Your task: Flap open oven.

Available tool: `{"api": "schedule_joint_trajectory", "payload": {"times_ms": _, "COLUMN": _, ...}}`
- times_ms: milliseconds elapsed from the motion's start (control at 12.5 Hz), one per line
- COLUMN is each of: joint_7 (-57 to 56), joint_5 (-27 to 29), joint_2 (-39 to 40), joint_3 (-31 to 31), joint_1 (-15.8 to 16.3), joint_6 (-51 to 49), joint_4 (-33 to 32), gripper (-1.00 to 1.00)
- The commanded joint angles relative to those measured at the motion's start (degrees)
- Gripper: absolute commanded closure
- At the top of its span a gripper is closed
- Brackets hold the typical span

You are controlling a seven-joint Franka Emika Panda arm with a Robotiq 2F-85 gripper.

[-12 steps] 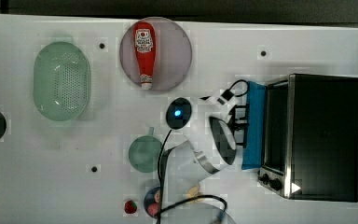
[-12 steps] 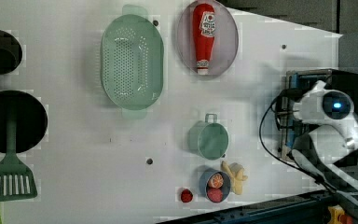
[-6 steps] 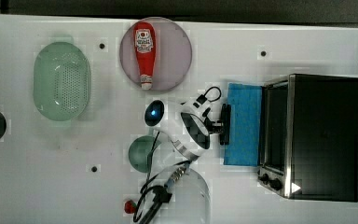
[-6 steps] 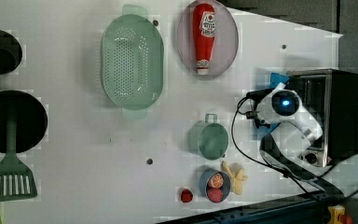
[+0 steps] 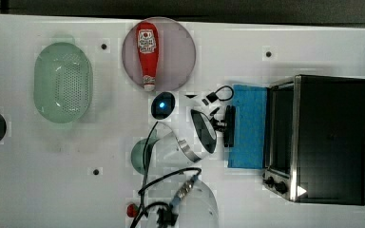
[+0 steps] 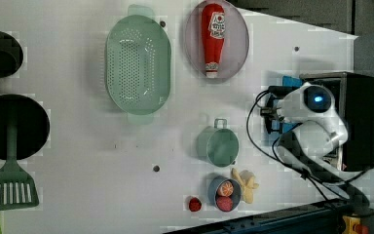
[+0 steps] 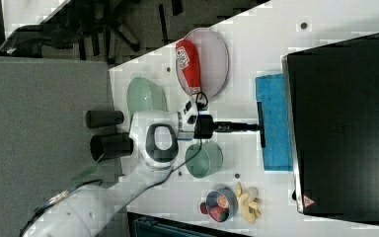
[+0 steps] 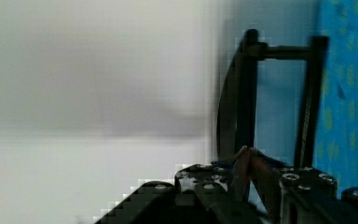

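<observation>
The black two-fingered gripper [image 5: 228, 124] on the white robot arm [image 5: 183, 142] is reaching toward the boxy toaster oven with a black top and silver front frame [image 5: 330, 138], which is sitting at the white tabletop's [image 5: 52, 180] edge on the top view's right. The oven's blue-tinted door [image 5: 248, 127] is lying folded down flat toward the arm, and its dark bar handle [image 8: 243, 88] is sitting right at the gripper's fingertips; whether the fingers are closing on the bar or merely resting beside it, I cannot tell. Two dark knobs [image 5: 274, 184] are showing on the oven's front. Just behind the arm, a pale green metal cup with a handle [image 6: 217, 144] is standing empty. Toward the tabletop's edge at the left view's bottom, a small blue bowl [image 6: 224, 193] is holding red fruit pieces, with pale yellow pieces [image 6: 246, 184] lying just beside it and a small red item [image 6: 195, 204] near it. Farther off, a round pink plate [image 5: 158, 53] is carrying a red ketchup bottle [image 5: 147, 54] lying on its side. Beyond that, a pale green oval colander [image 5: 62, 81] is sitting empty. At the far edge, two black round pans [image 6: 9, 126] are resting, with a green slotted spatula [image 6: 10, 187] lying across the larger one.
</observation>
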Motion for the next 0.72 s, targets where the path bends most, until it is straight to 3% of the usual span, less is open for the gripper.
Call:
{"api": "schedule_joint_trajectory", "payload": {"times_ms": 80, "joint_7": 2.79, "joint_5": 11.8, "joint_2": -11.35, "joint_3": -0.17, "joint_1": -0.66, "joint_6": 0.49, "joint_4": 2.55, "gripper": 0.65}}
{"api": "schedule_joint_trajectory", "payload": {"times_ms": 400, "joint_7": 4.86, "joint_5": 31.24, "joint_2": -23.1, "joint_3": -1.43, "joint_1": -0.91, "joint_6": -14.87, "joint_4": 7.62, "gripper": 0.65}}
{"api": "schedule_joint_trajectory", "payload": {"times_ms": 720, "joint_7": 6.03, "joint_5": 32.01, "joint_2": -30.26, "joint_3": -1.31, "joint_1": -0.85, "joint_6": -37.39, "joint_4": 20.61, "gripper": 0.65}}
